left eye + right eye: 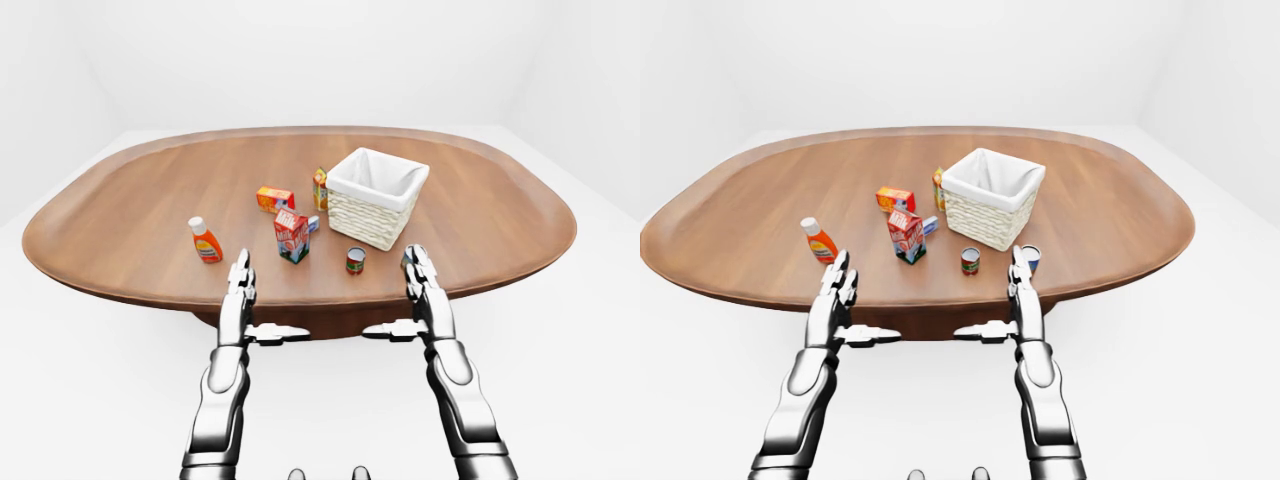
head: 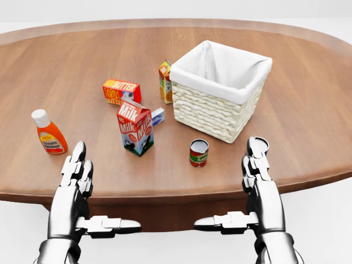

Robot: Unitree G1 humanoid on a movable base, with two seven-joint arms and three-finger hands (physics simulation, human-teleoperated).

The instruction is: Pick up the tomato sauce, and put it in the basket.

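Left hand (image 2: pixel 77 173) and right hand (image 2: pixel 257 165): fingers extended, thumbs splayed inward, holding nothing, poised at the table (image 2: pixel 308 110) edge. Tomato sauce (image 2: pixel 198 152) stands upright on the table at ten o'clock from the right hand, near the basket (image 2: pixel 220 91), apart from it.

A large oval wooden table (image 1: pixel 130 220) with a rounded edge stands on a plain white floor (image 1: pixel 90 400). Bare white walls (image 1: pixel 300 60) enclose the evenly lit room.
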